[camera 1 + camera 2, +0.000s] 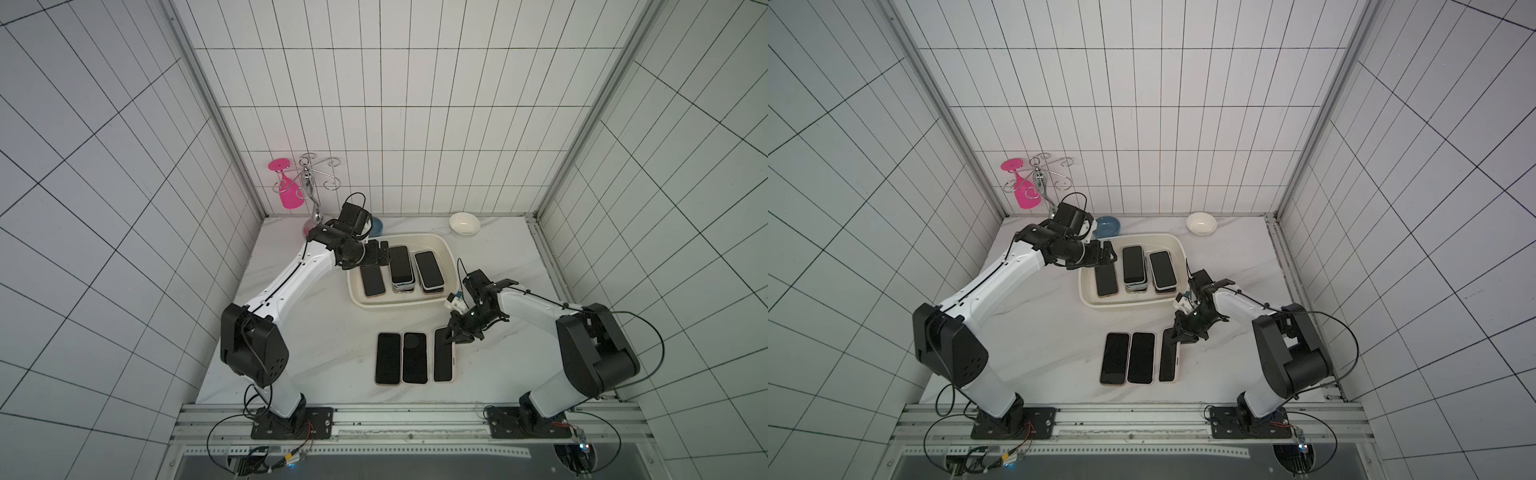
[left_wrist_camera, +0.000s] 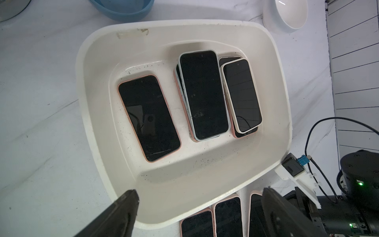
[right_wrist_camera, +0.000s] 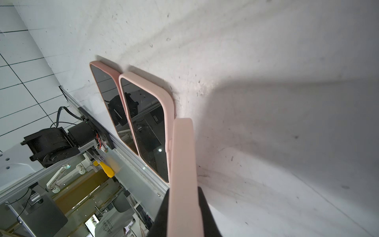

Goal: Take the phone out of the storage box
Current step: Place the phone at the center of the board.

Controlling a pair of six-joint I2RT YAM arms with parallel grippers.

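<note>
Left wrist shows storage box [image 2: 98,67] holding phones [image 2: 148,118].

The carrying surface was a white marble-patterned rectangular tabletop [image 1: 324,340]. A large shallow cream-white plastic storage box [image 1: 395,303] sat on it toward the rear centre. A small blue round bowl [image 1: 1106,226] stood just behind the box's rear left corner. A small white round bowl [image 1: 464,223] stood at the rear right, apart from the box. A chrome wire glass stand [image 1: 316,208] rose from the rear left corner. Nearer the front, a black-screened phone in a pink case [image 1: 387,358] and a second phone of the same kind [image 1: 414,358] lay flat, face up, side by side. A third pink-cased phone [image 1: 443,355] stood tilted on its long edge just beside them; contact with the tabletop could not be confirmed
</note>
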